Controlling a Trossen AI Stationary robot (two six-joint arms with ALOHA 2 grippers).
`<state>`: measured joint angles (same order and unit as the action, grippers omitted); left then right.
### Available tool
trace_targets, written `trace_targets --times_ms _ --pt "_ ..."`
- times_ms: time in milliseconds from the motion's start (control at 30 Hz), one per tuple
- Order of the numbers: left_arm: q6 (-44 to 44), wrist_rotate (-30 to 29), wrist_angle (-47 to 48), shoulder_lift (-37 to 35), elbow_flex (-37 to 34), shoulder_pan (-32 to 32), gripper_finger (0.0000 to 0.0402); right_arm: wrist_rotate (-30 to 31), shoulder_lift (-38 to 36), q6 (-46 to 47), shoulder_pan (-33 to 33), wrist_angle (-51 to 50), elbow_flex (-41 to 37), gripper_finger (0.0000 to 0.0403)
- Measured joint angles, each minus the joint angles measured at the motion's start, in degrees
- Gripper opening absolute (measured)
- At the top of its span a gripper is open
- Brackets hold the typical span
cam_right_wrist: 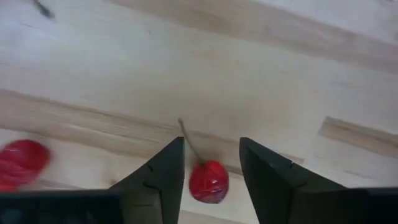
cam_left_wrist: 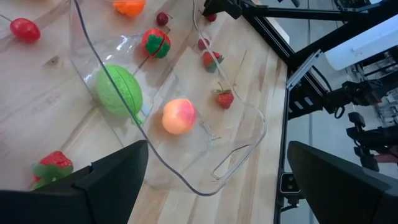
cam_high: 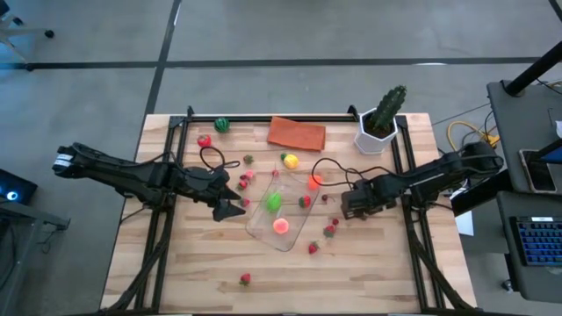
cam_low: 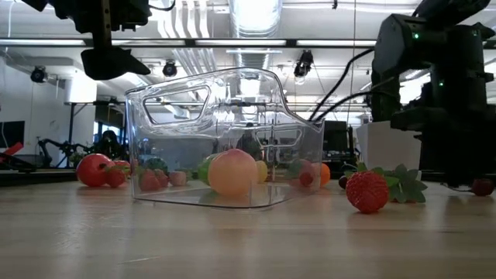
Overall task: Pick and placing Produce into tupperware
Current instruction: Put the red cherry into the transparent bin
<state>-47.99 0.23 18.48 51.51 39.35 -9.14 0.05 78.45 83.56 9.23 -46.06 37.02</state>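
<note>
The clear tupperware [cam_high: 283,230] lies mid-table, with a green round fruit [cam_left_wrist: 118,90] and a peach [cam_left_wrist: 179,116] in it. A strawberry [cam_high: 305,201] sits at its right edge. Other small produce lies scattered on the wood around it. My left gripper [cam_high: 237,198] is open and raised above the table at the container's left side [cam_left_wrist: 217,144]. My right gripper [cam_high: 344,204] is open and low, right of the container. In the right wrist view its fingers [cam_right_wrist: 211,144] stand on either side of a red cherry [cam_right_wrist: 208,182], which lies on the table with its stem pointing away.
An orange cloth [cam_high: 297,133] and a cactus in a white pot [cam_high: 379,123] stand near the far edge. Loose strawberries [cam_high: 313,248] [cam_high: 244,279] lie toward the near edge, and another cherry [cam_right_wrist: 22,160] is close to the right gripper. Black cables [cam_high: 329,167] loop over the table.
</note>
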Motion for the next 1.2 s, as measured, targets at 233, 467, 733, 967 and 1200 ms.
trace_targets --times_ms 233,467,733,967,1200 --pt "-1.17 0.09 -0.01 0.0 -0.02 -0.01 0.037 -0.08 -0.43 -5.67 0.41 -0.22 2.55 0.0193" --pt "-1.17 0.2 -0.02 0.0 -0.04 0.0 0.037 -1.09 -0.43 -6.44 2.84 -3.75 2.37 0.0226" --pt "-1.17 0.2 -0.02 0.0 -0.09 -0.01 0.037 -2.14 -0.3 -7.23 3.28 -3.17 1.74 0.023" --pt "-1.24 0.2 -0.02 0.0 -0.09 0.01 0.037 -3.2 -0.27 -7.76 3.28 -1.66 0.01 0.0213" --pt "-1.31 0.2 -0.02 0.0 -0.11 0.01 0.037 -3.27 -0.23 -9.26 3.24 0.95 -0.68 0.02"
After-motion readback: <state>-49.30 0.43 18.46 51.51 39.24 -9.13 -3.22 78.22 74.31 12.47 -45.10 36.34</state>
